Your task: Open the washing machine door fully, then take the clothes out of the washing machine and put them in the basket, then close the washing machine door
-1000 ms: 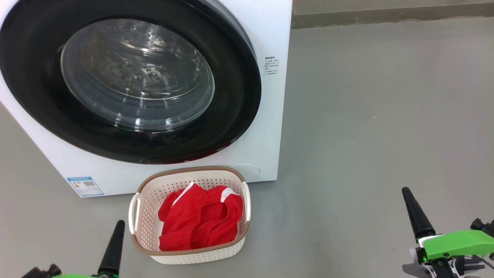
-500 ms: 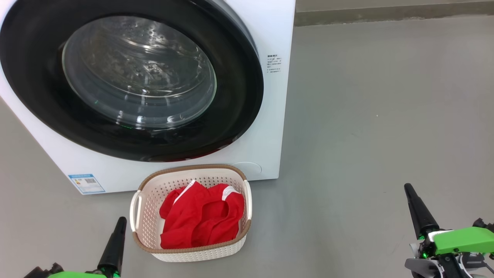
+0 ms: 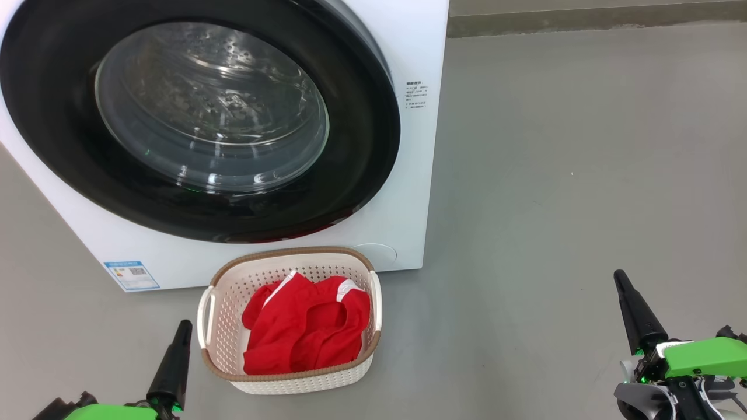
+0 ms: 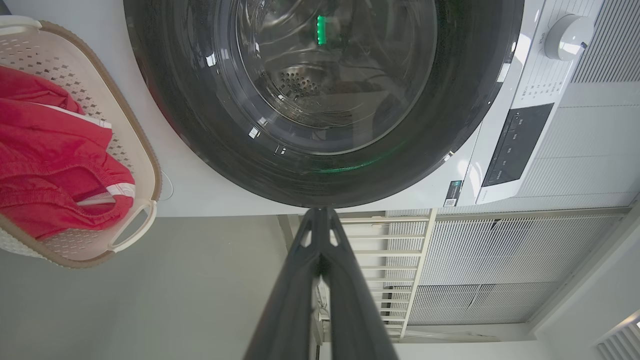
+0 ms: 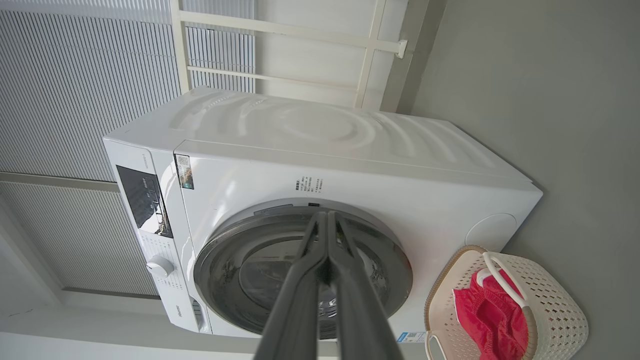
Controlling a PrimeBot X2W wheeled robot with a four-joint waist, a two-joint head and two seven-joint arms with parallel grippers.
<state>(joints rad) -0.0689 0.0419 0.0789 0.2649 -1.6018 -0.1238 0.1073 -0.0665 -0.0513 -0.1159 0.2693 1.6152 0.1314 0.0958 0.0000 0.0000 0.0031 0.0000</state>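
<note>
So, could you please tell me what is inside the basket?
The basket holds the red clothes with white stripes, bunched toward its right side in the head view. Bare perforated plastic shows on the left. Anything beneath the fabric is covered.

washing machine door point(image 3: 362, 146): top and left cut off by head-view edge | small print point(image 3: 415, 95): too small to read | blue label point(image 3: 131, 275): text illegible | basket point(image 3: 292, 256) floor: hidden under clothes point(image 3: 303, 332)

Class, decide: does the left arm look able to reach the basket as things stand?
Probably yes: the left gripper hangs close beside the left side of the basket, with nothing standing between them.
</note>
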